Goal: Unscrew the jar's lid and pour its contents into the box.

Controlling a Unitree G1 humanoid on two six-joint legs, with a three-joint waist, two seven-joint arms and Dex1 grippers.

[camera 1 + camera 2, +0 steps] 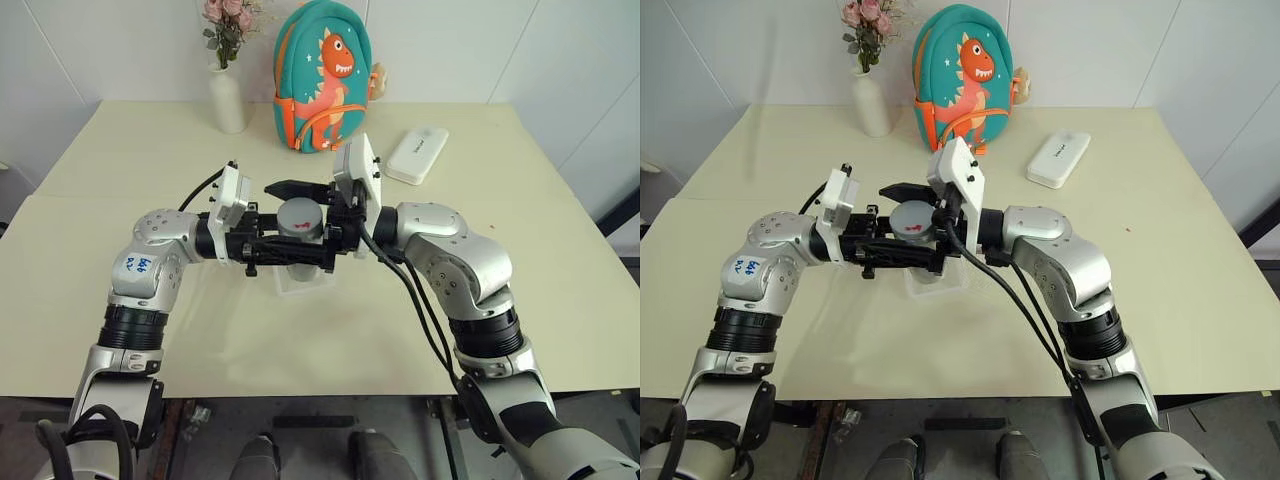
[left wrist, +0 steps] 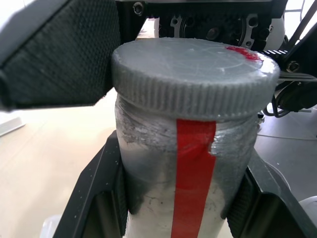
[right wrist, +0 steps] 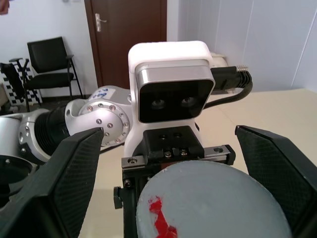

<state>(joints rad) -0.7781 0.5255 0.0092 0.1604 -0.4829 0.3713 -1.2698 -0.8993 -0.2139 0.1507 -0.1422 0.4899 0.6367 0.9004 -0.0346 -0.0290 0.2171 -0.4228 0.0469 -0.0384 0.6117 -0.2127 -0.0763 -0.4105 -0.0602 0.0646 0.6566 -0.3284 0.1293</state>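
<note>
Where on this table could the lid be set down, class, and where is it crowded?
Bare tabletop lies right of the box toward the table edge, below the white case. The left near side is bare too. Crowded: the back by the vase and backpack.

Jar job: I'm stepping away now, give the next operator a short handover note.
Left gripper: shut on the jar, held up above the box on the table.
Right gripper: open, fingers either side of the lid, not clamped on it.
Done: jar lifted, right gripper lined up at the lid.
Left: the lid sits on the jar; close on it, unscrew, then tip the contents into the box. Contents can't be made out from here.
</note>
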